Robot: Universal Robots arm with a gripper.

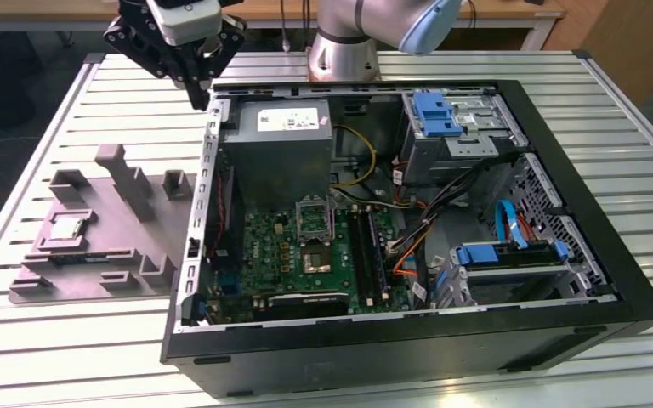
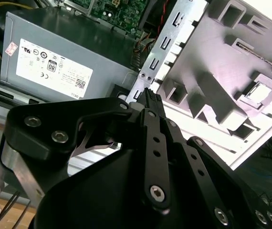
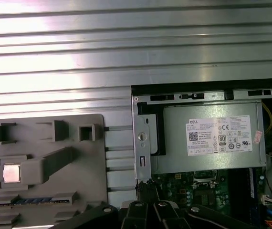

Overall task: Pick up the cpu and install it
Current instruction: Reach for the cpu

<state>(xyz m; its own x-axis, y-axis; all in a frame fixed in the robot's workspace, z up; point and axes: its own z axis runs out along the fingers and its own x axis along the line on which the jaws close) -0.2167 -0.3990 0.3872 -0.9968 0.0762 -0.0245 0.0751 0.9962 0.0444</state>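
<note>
The cpu (image 1: 69,227) is a small silvery square lying in a recess of the grey fixture plate (image 1: 99,276), on the exterior view's left, beside the open computer case. It shows pale and bright in both wrist views (image 2: 262,91) (image 3: 12,172). My gripper (image 1: 200,100) hangs high over the case's far left corner, well away from the cpu, fingers pressed together with nothing between them. The black fingers (image 2: 149,102) meet at one tip in the second wrist view. The motherboard socket (image 1: 317,257) lies open inside the case, its hinged frame (image 1: 313,218) raised.
The black case (image 1: 599,327) lies on its side on a slatted metal table (image 1: 65,357). Inside are a grey power supply (image 1: 286,140), cables and blue-tabbed drive bays (image 1: 508,255). Tall grey posts (image 1: 128,178) rise from the fixture plate near the cpu.
</note>
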